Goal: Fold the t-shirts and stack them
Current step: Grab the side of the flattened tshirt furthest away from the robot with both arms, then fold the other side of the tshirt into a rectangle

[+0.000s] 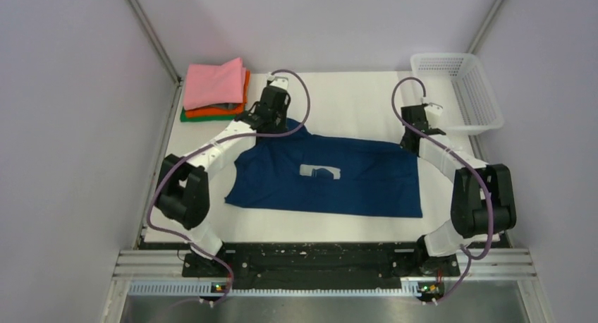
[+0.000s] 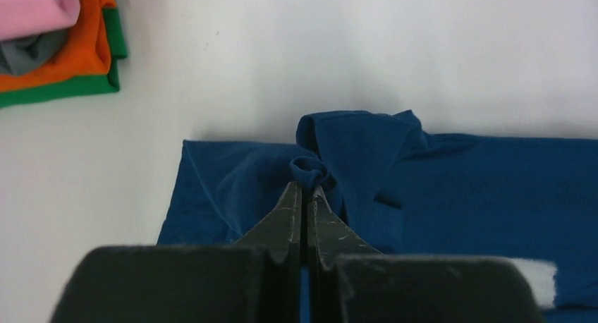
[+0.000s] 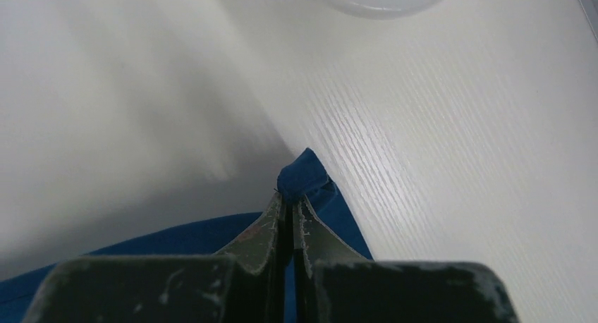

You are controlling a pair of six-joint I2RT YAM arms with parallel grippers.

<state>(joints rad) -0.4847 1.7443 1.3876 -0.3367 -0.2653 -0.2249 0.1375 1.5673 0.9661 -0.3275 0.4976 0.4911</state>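
Navy t-shirt [image 1: 331,178] lies spread flat in the middle of the desk [image 1: 352,97], white print up. Left tool [image 2: 303,190] is clenched on a bunched fold at the shirt's far-left edge. Right tool [image 3: 288,196] is clenched on the far-right corner, cloth pinched at the tips. Folded stack [image 1: 215,84], pink over orange over green, sits in the far-left corner, apart from the shirt. White basket [image 1: 479,97] far right.

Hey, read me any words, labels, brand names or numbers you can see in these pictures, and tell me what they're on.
No text here can be read.
The small white print on the chest of the dark navy blue cloth t-shirt is too small and blurred to tell whether it holds letters.
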